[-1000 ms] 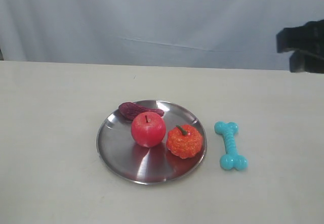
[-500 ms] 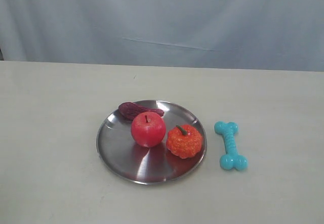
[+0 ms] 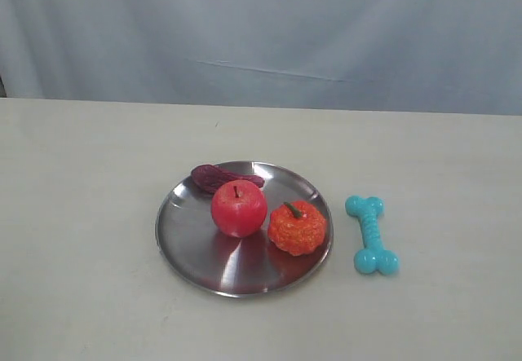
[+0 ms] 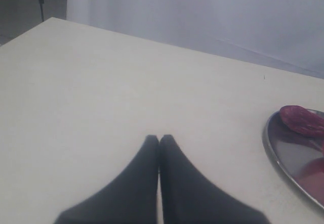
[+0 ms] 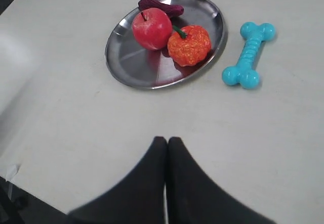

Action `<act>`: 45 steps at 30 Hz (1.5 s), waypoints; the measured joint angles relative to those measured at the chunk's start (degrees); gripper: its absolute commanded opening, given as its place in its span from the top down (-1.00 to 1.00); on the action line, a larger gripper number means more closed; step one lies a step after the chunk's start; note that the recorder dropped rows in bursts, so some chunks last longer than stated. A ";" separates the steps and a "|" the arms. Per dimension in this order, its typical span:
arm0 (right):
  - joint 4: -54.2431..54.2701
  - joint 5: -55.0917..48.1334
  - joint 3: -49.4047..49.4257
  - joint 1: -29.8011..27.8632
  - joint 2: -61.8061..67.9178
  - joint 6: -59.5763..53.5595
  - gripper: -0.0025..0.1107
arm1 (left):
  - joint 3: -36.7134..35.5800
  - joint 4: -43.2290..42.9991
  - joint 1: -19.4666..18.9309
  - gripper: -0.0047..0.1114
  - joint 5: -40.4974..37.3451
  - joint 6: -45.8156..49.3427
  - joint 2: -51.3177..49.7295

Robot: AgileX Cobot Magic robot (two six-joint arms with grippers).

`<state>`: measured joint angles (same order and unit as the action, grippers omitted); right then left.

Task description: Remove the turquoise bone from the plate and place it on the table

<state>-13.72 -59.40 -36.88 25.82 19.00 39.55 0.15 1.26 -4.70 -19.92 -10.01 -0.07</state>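
Note:
The turquoise bone (image 3: 371,235) (image 5: 249,55) lies flat on the cream table (image 3: 90,214), just right of the silver plate (image 3: 188,239) (image 5: 126,67), apart from its rim. Neither gripper shows in the exterior view. In the left wrist view my left gripper (image 4: 159,139) is shut and empty above bare table, with the plate's edge (image 4: 273,148) off to one side. My right gripper (image 5: 167,141) is shut and empty too, held high and well back from the plate and bone.
On the plate sit a red apple (image 3: 239,208), an orange knobbly pumpkin toy (image 3: 298,227) and a dark purple-maroon piece (image 3: 216,176) (image 4: 302,120) at the far rim. A pale curtain (image 3: 261,35) hangs behind the table. The table's edge (image 5: 30,178) shows in the right wrist view.
A dark arm part at the upper right of the exterior view one second ago has left the picture. The bone, the plate and the fruit have not moved.

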 measured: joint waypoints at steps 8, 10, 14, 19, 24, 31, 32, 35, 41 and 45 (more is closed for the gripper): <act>-2.74 1.69 0.00 0.00 0.00 -0.12 0.96 | 0.00 0.00 0.00 0.92 0.00 0.00 0.00; -4.22 4.25 0.09 0.00 0.00 -0.12 0.96 | 0.00 0.00 0.00 0.92 0.00 0.00 0.00; -7.46 11.99 1.68 0.00 -0.32 -0.12 0.96 | 0.00 0.00 0.00 0.92 0.00 0.00 0.00; -9.51 26.39 7.50 -5.42 -1.86 -0.12 0.96 | 0.00 0.00 0.00 0.92 0.00 0.00 0.00; -5.40 42.36 14.49 -20.38 -3.19 -0.12 0.96 | 0.00 0.00 0.00 0.92 0.00 0.00 0.00; -3.40 50.01 19.23 -30.85 -3.67 -0.22 0.96 | 0.00 0.00 0.00 0.92 0.00 0.00 0.00; -3.65 50.13 19.76 -31.15 -3.67 -0.53 0.96 | 0.00 0.00 0.00 0.92 0.00 0.00 0.00; -4.74 50.38 21.73 -31.41 -3.76 -2.36 0.96 | 0.00 0.00 0.00 0.92 0.00 0.00 0.00; -4.99 50.38 27.22 -31.41 -7.34 -12.01 0.96 | 0.00 0.00 0.00 0.92 0.00 0.00 0.00; 0.88 50.38 31.22 -31.41 -10.97 -23.17 0.96 | 0.00 0.00 0.00 0.92 0.00 0.00 0.00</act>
<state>-12.84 -9.02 -5.66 -5.59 8.04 16.38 0.15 1.26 -4.70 -19.92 -10.01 -0.07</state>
